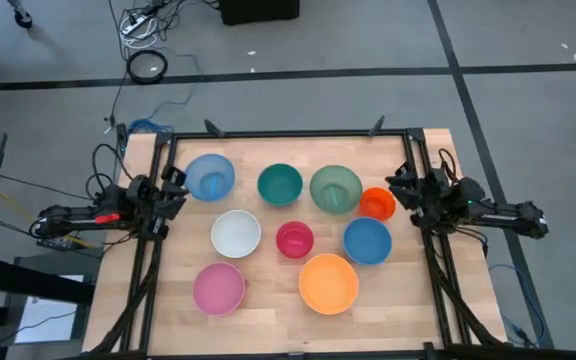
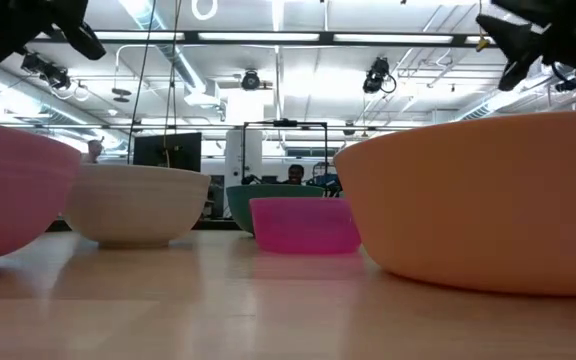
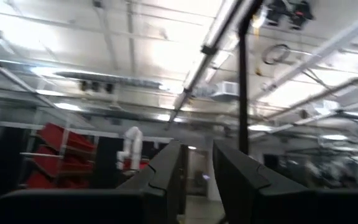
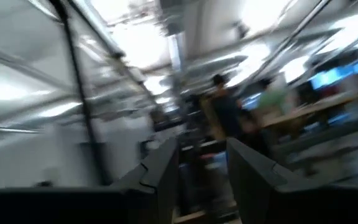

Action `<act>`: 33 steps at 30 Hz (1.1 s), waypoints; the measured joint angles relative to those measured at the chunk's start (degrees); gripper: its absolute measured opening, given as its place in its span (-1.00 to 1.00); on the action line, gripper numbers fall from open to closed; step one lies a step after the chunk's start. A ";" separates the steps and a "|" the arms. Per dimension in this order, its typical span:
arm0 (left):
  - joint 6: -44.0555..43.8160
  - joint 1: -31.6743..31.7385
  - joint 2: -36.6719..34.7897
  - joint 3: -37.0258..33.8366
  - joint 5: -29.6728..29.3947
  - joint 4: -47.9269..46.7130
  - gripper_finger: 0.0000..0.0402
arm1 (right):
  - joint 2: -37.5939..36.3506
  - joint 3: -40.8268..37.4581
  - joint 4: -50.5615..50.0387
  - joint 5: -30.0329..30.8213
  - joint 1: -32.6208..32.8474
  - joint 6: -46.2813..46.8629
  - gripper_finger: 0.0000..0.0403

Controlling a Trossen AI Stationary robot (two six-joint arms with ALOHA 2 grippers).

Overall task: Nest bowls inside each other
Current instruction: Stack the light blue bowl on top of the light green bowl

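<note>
**Bowl set on work table, both arms parked at the sides**

Wooden table [image 1: 268, 300] with a dark frame, standing on a grey floor marked with dark tape lines; a coil of cable [image 1: 147, 66] lies on the floor beyond the far edge.

Item list, seen from above:
- light blue bowl [image 1: 209, 177], far row, nearest the left arm
- teal bowl [image 1: 280, 185], far row, middle
- green bowl [image 1: 335, 188], far row, just beside the teal one
- small orange bowl [image 1: 377, 203], touching the green bowl's right side
- white bowl [image 1: 236, 233], middle row, left
- red bowl [image 1: 294, 240], middle row, centre, small
- blue bowl [image 1: 367, 241], middle row, right, just below the small orange one
- pink bowl [image 1: 218, 288], near row, left
- large orange bowl [image 1: 328, 283], near row, right of centre

All nine sit upright, each on its own; none is nested in another.

Left gripper [image 1: 175, 190]: at the left edge of the table, close to the light blue bowl, raised off the surface and pointed up at the ceiling lights. Fingers stand slightly apart with a narrow gap, nothing between them.

Right gripper [image 1: 400, 190]: at the right edge, close to the small orange bowl, likewise raised. Fingers slightly apart, holding nothing.

Table-level view: large orange bowl fills the right foreground, pink bowl the left, white and red between
</note>
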 joint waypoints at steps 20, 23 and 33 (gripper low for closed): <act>-0.04 0.00 0.00 0.00 -4.83 1.67 -0.50 | 0.02 0.02 -13.68 17.86 0.00 -9.15 -0.38; -0.15 0.00 0.10 0.01 -4.85 2.38 -0.50 | 0.02 0.02 -13.74 17.86 0.00 -8.74 -0.38; 0.70 -0.02 2.59 4.56 -11.34 -7.82 -0.50 | 1.14 4.27 -17.34 22.75 0.08 -11.06 -0.42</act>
